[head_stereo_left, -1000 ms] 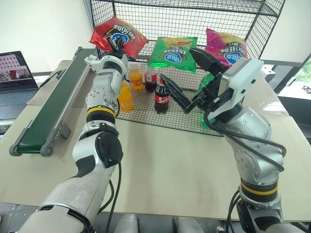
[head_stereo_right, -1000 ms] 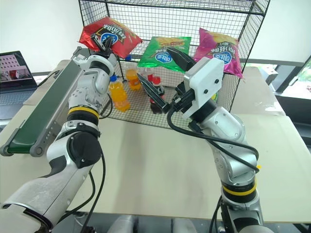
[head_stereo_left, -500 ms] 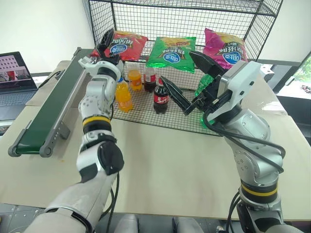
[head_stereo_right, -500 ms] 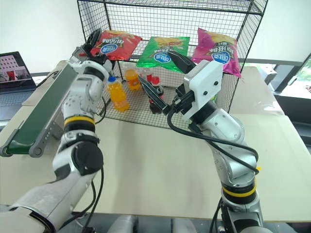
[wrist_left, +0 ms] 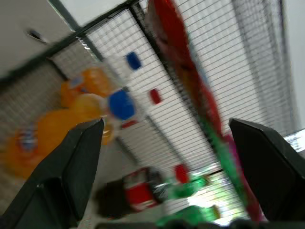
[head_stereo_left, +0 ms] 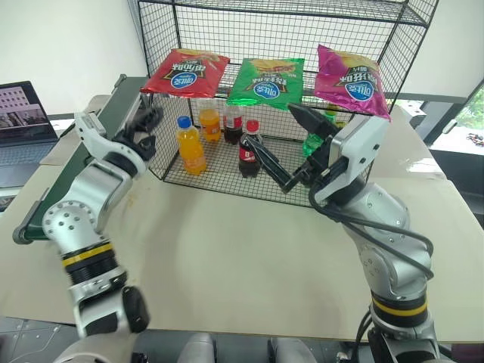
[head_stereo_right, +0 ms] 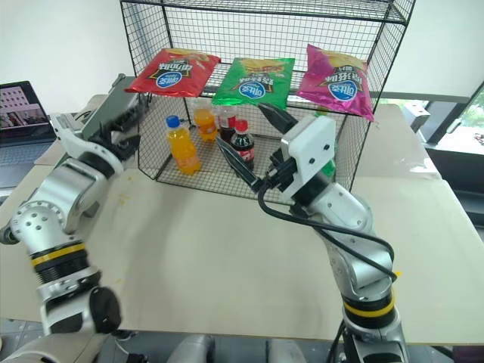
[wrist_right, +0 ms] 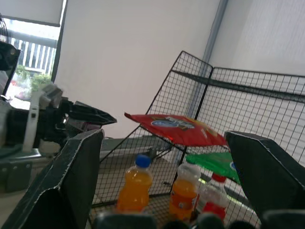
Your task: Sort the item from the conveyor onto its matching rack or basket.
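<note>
Already the glossy red crinkly chip bag (head_stereo_left: 184, 73) is lying on the upper grid shelf of the tall black wire-mesh rack (head_stereo_left: 355, 15), leftmost in a row of three, beside a green chip bag (head_stereo_left: 267, 81) with a magenta chip bag (head_stereo_left: 350, 79) beyond that. The left gripper (head_stereo_left: 142, 122) is hovering just outside the rack's left side with its two black fingers spread wide and nothing between them; the red bag is sitting above it and ahead, towards the right, apart from the fingertips. The bag's long axis is running from the shelf's back down towards its front edge, yellow bottom edge to the rear. The left hand is clearly the nearer of the two.

The right gripper (head_stereo_left: 293, 147) is hanging in front of the rack's lower shelf, fingers also splayed and empty, pointing towards the cola bottles (head_stereo_left: 249, 149); the red bag is lying up and well to its left.

Behind the left hand, the long dark-green conveyor belt (head_stereo_left: 57, 178) is stretching away with no item visible on its exposed part, so the sorting is looking done.

As for writing, each bag is carrying a round blue-white logo under bold dark-edged white characters, too small to read. The orange drink bottles (head_stereo_left: 190, 144) are showing labels I cannot make out.
</note>
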{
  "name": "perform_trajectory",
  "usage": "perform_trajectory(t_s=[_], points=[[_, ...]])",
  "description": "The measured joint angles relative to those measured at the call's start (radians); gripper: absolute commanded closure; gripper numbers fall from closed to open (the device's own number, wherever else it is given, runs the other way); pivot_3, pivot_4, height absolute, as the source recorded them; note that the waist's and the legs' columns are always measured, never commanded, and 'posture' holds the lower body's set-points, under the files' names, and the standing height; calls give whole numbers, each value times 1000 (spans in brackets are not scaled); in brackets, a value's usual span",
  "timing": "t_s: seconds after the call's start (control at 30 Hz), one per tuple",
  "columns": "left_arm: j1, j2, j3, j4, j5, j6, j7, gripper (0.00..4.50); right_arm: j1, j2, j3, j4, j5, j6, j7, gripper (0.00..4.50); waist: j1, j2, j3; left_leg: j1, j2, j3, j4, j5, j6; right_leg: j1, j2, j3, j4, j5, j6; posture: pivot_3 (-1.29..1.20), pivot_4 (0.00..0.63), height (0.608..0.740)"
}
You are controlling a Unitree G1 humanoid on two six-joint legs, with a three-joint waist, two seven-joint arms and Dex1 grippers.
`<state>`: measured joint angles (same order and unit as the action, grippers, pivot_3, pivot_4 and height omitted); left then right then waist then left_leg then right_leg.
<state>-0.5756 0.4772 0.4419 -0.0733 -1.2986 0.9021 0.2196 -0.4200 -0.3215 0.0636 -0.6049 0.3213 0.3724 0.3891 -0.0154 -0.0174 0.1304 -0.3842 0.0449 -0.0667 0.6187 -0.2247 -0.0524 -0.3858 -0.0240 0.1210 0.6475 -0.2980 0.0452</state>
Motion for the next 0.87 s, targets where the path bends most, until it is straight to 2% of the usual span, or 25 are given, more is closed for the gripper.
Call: perform_trajectory(t_s=[0.1, 0.2, 0.3, 0.5, 0.67, 0.87], points=[[155, 137, -142, -122, 175, -1, -176, 58, 170, 0, -1, -8, -26, -1, -25, 0, 5, 0, 0, 0, -1, 0, -4, 1, -2, 0, -2, 0, -2, 0, 0, 0, 150, 740], [285, 184, -290, -203, 365, -103, -346, 58, 340, -2, 1, 31, -84, 10, -71, 0, 4, 0, 0, 0, -1, 2, -8, 4, -6, -1, -3, 1, -5, 0, 0, 0, 150, 740], [368, 180, -411, -189, 584, -264, -439, 58, 428, 6, 1, 64, -134, 5, -110, 0, -4, 0, 0, 2, 0, 2, -10, 5, -5, -2, 0, 2, -4, 0, -2, 0, 150, 740], [396, 86, -493, -47, 898, -558, -476, 58, 529, 44, 14, 120, -225, -82, -158, 0, -5, 0, 0, 0, 1, 3, -10, 5, -4, -2, 0, 2, -5, 0, -2, 0, 150, 740], [389, -3, -500, 45, 965, -622, -510, 58, 527, 74, 10, 157, -277, -126, -199, 0, -3, 0, 0, 0, 1, 3, -9, 5, -3, -2, 0, 2, -5, 0, -2, 0, 150, 740], [349, -37, -475, 92, 986, -643, -563, 58, 517, 105, -2, 175, -299, -139, -229, 0, -3, 0, 0, 0, 1, 3, -9, 5, -3, -1, 0, 2, -4, 0, -2, 0, 150, 740]])
